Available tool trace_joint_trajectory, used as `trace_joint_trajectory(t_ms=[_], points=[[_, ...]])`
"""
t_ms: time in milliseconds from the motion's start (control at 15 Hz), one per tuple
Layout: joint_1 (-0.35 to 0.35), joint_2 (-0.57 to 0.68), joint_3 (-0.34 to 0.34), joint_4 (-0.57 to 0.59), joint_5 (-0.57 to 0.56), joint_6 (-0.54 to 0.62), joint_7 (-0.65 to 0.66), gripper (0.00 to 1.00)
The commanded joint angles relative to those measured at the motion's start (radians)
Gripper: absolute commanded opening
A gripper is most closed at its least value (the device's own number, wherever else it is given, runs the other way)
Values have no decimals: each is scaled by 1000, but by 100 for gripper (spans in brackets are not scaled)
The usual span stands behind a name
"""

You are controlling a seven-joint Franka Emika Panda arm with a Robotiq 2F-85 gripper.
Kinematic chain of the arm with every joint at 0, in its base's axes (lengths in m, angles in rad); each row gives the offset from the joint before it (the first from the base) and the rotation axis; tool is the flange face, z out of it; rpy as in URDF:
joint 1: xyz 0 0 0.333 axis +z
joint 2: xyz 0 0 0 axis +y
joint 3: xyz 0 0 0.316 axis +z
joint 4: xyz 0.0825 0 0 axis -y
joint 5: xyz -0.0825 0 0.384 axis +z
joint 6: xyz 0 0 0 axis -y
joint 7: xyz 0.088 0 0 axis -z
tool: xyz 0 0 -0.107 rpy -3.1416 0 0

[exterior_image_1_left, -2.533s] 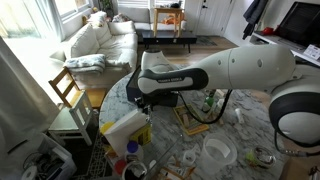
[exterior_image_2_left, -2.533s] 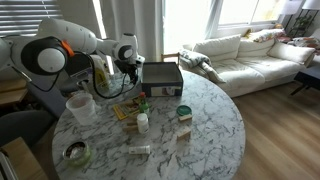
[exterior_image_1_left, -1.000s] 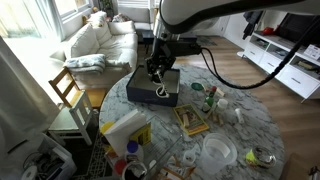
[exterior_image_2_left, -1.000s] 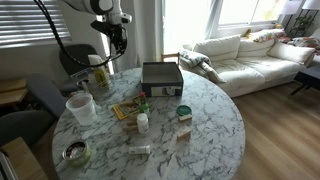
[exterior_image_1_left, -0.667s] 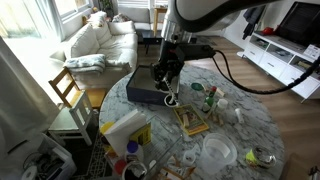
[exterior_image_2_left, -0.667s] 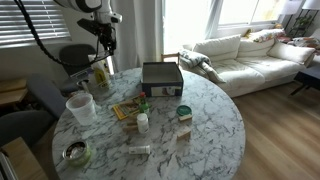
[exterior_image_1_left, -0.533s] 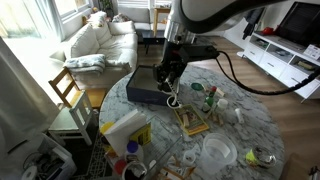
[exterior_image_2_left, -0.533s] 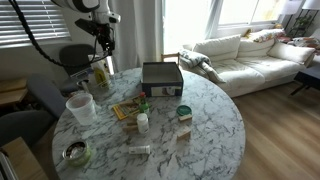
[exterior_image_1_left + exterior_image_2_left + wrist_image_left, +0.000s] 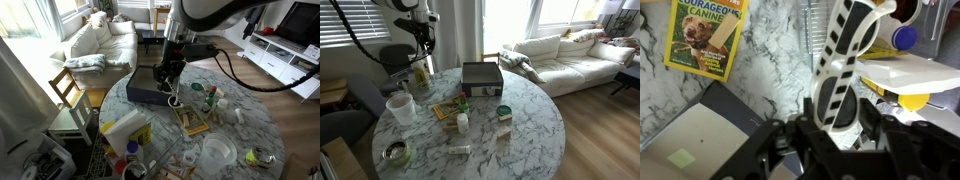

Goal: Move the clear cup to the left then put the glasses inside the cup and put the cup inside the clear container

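My gripper (image 9: pixel 166 74) hangs above the marble table, beside the dark rectangular box (image 9: pixel 150 91), and is shut on black-and-white striped glasses (image 9: pixel 845 60), which dangle below it (image 9: pixel 175 98). In the wrist view the fingers (image 9: pixel 835 128) clamp the glasses' frame. In an exterior view the gripper (image 9: pixel 424 42) is high over the table's far edge. The clear cup (image 9: pixel 217 152) with a whitish rim stands upright near the table's edge, well away from the gripper; it also shows in an exterior view (image 9: pixel 400 105). The box (image 9: pixel 481 78) is open.
A dog magazine (image 9: pixel 704 38) lies near the table's middle (image 9: pixel 448 108). A green bottle (image 9: pixel 208 100), a small white bottle (image 9: pixel 463 122), a tape roll (image 9: pixel 396 153) and a yellow-and-white box (image 9: pixel 125 130) stand about. A wooden chair (image 9: pixel 68 92) is by the table.
The arm rose from low over the table with the glasses in the gripper, then shifted sideways beside the dark box. In the last half second nothing has visibly moved.
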Motion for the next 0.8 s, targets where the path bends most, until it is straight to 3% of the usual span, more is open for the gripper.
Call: trace_joint_trajectory(t_ms=[0, 267, 533, 667, 733], points=[[-24, -96, 35, -95, 37, 41, -201, 23], [-41, -238, 56, -268, 175, 106, -464, 23], [-24, -377, 32, -434, 291, 64, -696, 23], [-11, -422, 18, -495, 313, 47, -720, 23], [-14, -432, 19, -515, 253, 46, -667, 23]])
